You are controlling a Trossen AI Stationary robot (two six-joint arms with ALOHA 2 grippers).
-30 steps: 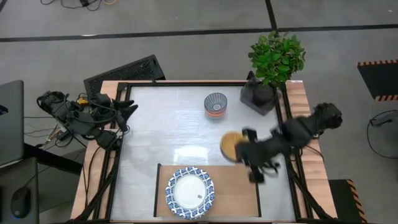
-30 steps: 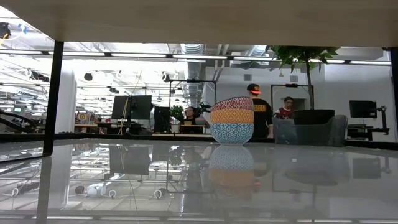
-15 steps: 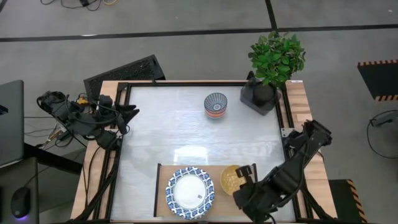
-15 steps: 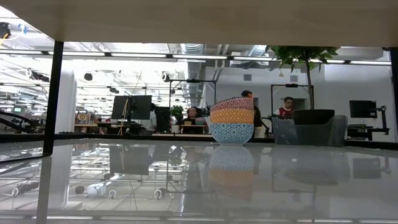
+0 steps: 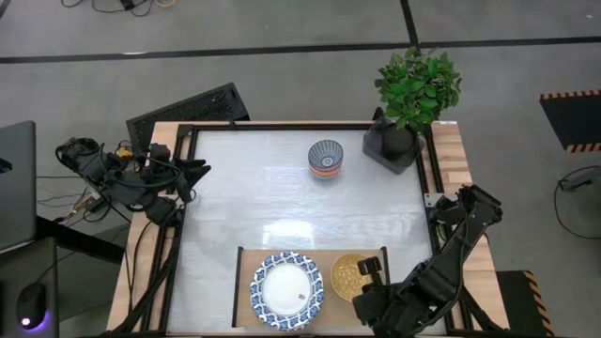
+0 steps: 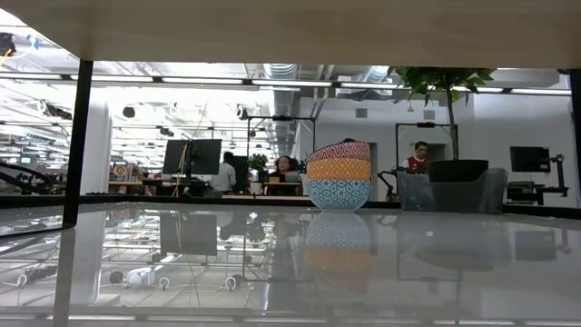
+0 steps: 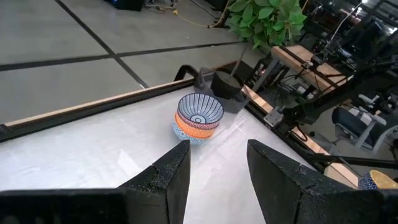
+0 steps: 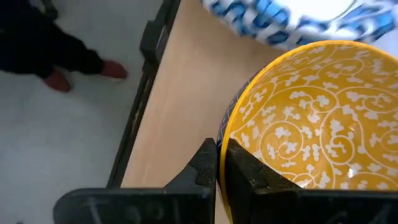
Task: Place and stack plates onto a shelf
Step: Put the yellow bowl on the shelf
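Plates: one blue-rimmed plate in view, lying flat on the left half of the shelf; whether more are stacked beneath it cannot be told from above. Its rim also shows at the edge of the right wrist view.
Shelf: one light-wood shelf with black side rails, at the near edge of the table.
Yellow bowl: one yellow patterned bowl over the right half of the shelf, just beside the plate; whether it rests on the wood cannot be told.
Right gripper: right gripper at the shelf's right end, fingers pinched on the yellow bowl's rim, one finger inside and one outside.
Left gripper: left gripper parked at the table's left edge, well apart from the shelf, fingers spread with nothing between them.
Stacked bowls: one stack of patterned bowls on the far middle of the table; three show in the low view, blue, orange and red.
Plant: one potted plant at the far right corner, near the stacked bowls.
Panel: one black panel on the floor off the far left corner.
People: several people in the room beyond the table.
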